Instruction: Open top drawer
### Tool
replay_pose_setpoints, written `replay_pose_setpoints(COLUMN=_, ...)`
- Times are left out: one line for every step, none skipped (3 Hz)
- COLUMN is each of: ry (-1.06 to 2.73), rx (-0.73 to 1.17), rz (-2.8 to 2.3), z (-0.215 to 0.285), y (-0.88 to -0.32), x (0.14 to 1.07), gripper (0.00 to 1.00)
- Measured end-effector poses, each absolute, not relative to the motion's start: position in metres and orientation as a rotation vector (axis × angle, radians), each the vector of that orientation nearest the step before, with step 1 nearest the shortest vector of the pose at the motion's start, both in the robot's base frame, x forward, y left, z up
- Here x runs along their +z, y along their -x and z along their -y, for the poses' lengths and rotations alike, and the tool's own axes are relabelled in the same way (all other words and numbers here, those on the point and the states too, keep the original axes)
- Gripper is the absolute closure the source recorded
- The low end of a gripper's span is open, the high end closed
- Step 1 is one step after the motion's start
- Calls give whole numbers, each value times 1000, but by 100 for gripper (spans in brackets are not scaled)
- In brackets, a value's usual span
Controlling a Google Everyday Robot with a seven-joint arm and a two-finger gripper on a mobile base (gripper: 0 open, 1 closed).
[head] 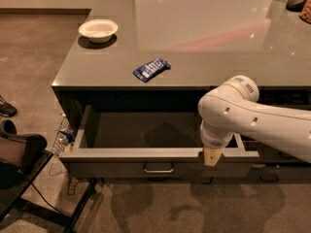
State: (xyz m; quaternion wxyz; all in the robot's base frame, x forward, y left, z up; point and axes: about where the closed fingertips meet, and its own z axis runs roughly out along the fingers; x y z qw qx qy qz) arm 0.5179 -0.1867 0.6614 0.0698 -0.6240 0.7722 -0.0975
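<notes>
Where the floor lay nearest, a dark chair (20, 155) was seen at the lower left, partly cut off by the edge. Just beyond it, the top drawer (112, 170) stood open, drawn well out from under the bench (204, 28), with its dark grey front facing the viewer and its pale grey inside exposed. A small metal bar handle (158, 169) was set at the centre of that front. The claw (210, 157) was placed at the top edge of the drawer front, to the right of the handle, hanging down from the white arm (257, 125) that was brought in from the right. The claw was closed, but whether it had hold of anything, could not be told. Farther back, on the glossy bench top, a blue packet (151, 69) was laid near the front edge. A white bowl (98, 29) was set beyond it, towards the far left corner.
</notes>
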Motion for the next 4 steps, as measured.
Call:
replay_pose_setpoints(ry=1878, rx=-293, rz=-2324, z=187, y=-517, x=661, gripper=100)
replay_pose_setpoints(ry=1844, rx=-283, rz=-2349, z=185, y=-496, x=674, gripper=100)
replay_pose_setpoints(ry=1844, rx=-283, rz=-2349, z=185, y=-495, x=677, gripper=100)
replay_pose_setpoints(ry=1844, rx=-283, rz=-2349, z=185, y=-495, x=678, gripper=100)
